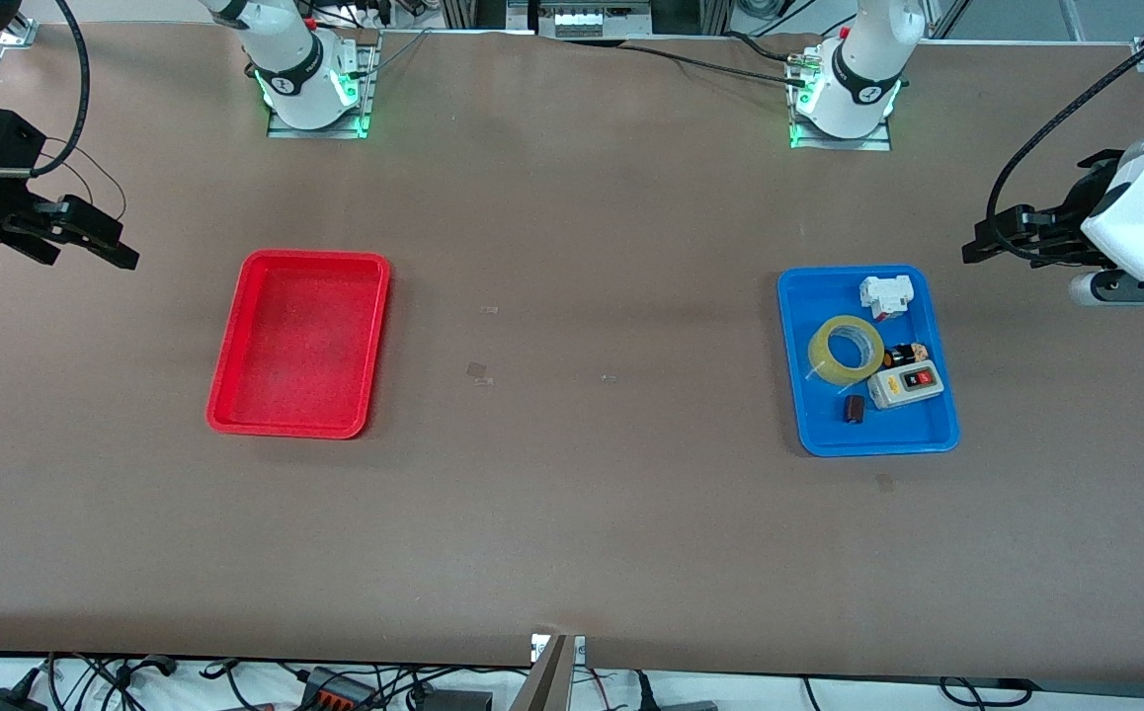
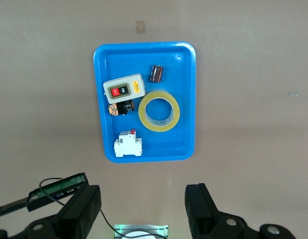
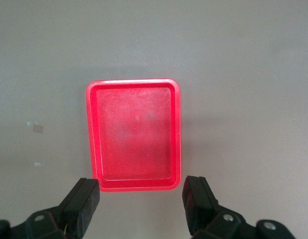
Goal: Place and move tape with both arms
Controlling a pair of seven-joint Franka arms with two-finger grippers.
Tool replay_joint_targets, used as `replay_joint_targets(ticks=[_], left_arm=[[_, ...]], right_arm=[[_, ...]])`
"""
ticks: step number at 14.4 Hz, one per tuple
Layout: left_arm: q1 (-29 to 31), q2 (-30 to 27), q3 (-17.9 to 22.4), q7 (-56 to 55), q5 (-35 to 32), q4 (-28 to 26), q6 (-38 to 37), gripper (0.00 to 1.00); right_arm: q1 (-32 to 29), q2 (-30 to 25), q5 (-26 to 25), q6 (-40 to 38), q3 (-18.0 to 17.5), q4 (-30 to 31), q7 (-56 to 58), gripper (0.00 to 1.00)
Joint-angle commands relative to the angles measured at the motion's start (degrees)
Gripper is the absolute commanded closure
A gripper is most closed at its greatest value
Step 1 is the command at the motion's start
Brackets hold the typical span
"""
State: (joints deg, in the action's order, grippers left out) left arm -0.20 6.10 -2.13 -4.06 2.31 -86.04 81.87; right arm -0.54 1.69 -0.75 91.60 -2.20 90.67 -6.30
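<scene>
The tape [image 1: 819, 357], a yellowish translucent roll, lies flat in the blue tray [image 1: 903, 432] toward the left arm's end of the table; in the left wrist view the tape [image 2: 142, 112] sits mid-tray. My left gripper [image 1: 977, 239] hangs open and empty over bare table beside that tray, well apart from the roll; its own view shows the left gripper [image 2: 144, 204] with jaws wide. My right gripper [image 1: 88, 245] hovers open and empty over the table at the right arm's end, beside the red tray [image 1: 300, 341]. The right gripper's view frames the red tray [image 3: 134, 134].
Sharing the blue tray with the roll are a grey switch box with a red button [image 1: 906, 384], a white breaker [image 1: 885, 294], a small dark cylinder [image 1: 854, 408] and a small black-and-orange part [image 1: 906, 354]. The red tray holds nothing. Brown tabletop stretches between the trays.
</scene>
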Motion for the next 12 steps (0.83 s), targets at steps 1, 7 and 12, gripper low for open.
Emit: replay_joint_targets(ticks=[1,7,12], left_arm=[[0.38,-1.18,-0.16,4.82,-1.25,-0.18,-1.18,0.00],[0.38,-0.83,-0.07,6.43,-1.25,-0.26,-1.45,0.00],[5.63,3.56,0.20,5.99,2.77,-1.75,-1.19,0.00]], right_arm=[[-0.43,-0.72,-0.48,-0.46,-0.26,-0.23,1.20,0.02],[-0.43,-0.63,-0.48,-0.37,-0.26,-0.23,1.21,0.02],[-0.43,-0.54,-0.48,-0.37,-0.26,-0.23,1.29,0.02]])
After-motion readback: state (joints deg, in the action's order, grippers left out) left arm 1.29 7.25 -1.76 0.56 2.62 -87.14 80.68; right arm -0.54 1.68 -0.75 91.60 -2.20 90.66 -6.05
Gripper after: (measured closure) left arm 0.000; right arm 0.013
